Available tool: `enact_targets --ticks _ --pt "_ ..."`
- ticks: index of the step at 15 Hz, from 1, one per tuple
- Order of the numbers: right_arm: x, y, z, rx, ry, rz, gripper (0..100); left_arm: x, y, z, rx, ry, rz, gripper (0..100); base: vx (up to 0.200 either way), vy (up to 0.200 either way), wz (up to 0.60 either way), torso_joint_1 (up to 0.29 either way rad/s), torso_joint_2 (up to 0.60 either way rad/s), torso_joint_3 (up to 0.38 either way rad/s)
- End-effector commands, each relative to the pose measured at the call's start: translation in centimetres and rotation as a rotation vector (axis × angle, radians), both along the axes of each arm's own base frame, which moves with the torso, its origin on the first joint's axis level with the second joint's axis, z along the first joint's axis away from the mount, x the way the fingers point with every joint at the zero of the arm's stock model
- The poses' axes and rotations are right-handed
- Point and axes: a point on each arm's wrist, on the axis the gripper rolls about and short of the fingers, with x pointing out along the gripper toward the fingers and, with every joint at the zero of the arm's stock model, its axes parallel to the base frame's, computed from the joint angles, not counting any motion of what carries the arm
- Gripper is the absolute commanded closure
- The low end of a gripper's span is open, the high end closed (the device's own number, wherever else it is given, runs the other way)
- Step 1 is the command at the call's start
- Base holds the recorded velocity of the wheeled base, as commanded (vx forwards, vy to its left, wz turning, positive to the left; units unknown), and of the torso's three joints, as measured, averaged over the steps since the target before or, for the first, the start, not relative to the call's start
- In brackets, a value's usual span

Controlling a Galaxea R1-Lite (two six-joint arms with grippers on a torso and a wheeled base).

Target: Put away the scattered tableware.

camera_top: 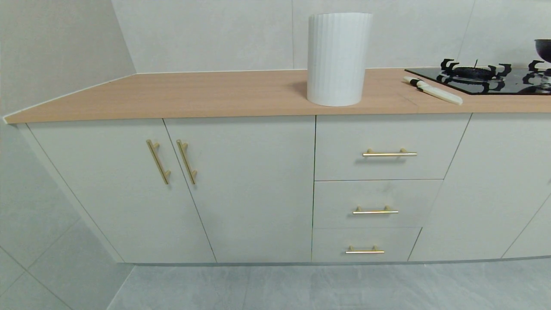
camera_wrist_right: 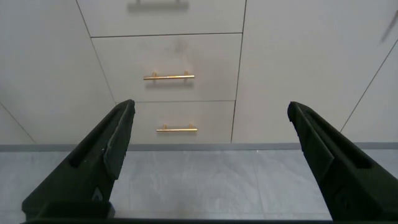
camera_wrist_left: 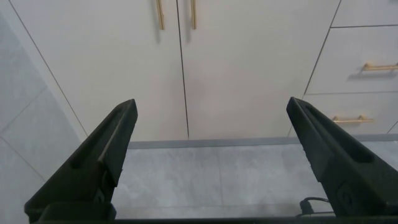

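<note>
On counter, white knife-like utensil lies between ribbed white canister and black hob, just beside hob. Left claw spread wide, empty, facing cupboard doors. Right claw likewise agape, facing drawers.

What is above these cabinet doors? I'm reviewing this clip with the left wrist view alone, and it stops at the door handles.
Observer: A wooden countertop. A tall white ribbed container stands on it, above the seam between the doors and the drawers.
Operator: Any loose tableware up there?
Observer: One piece: a white utensil with a dark band, apparently a knife. It lies flat beside the black gas hob.
Operator: Where is the other arm?
Observer: The right gripper is open and empty. It is well above the floor and faces the drawer stack.
</note>
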Motion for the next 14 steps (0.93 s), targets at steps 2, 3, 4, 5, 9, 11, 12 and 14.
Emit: enact_targets --ticks 2,3,4,5,9,11,12,14 --pt "0.02 0.00 0.00 0.001 0.004 0.000 0 0.00 0.00 0.00 -0.001 0.000 -0.001 0 0.000 0.000 0.00 0.000 0.00 0.000" --pt "0.02 0.00 0.00 0.001 0.004 0.000 0 0.00 0.00 0.00 -0.001 0.000 -0.001 0 0.000 0.000 0.00 0.000 0.00 0.000" --pt "0.02 0.00 0.00 0.001 0.004 0.000 0 0.00 0.00 0.00 -0.001 0.000 -0.001 0 0.000 0.000 0.00 0.000 0.00 0.000" --pt "0.02 0.00 0.00 0.001 0.004 0.000 0 0.00 0.00 0.00 -0.003 0.000 -0.001 0 0.000 0.000 0.00 0.000 0.00 0.000" --pt "0.02 0.00 0.00 0.001 0.004 0.000 0 0.00 0.00 0.00 -0.003 0.000 -0.001 0 0.200 0.000 0.00 0.006 0.00 0.001" --pt "0.02 0.00 -0.02 0.001 0.005 0.000 0 0.00 0.00 0.00 -0.003 0.000 -0.001 0 0.200 0.000 0.00 0.005 0.00 0.005" --pt "0.02 0.00 0.00 0.001 0.004 0.000 0 0.00 0.00 0.00 -0.001 0.000 -0.001 0 0.200 0.000 0.00 0.002 0.00 0.002" --pt "0.02 0.00 0.00 0.001 0.004 0.000 0 0.00 0.00 0.00 -0.003 0.000 -0.001 0 0.200 0.000 0.00 0.002 0.00 -0.002"
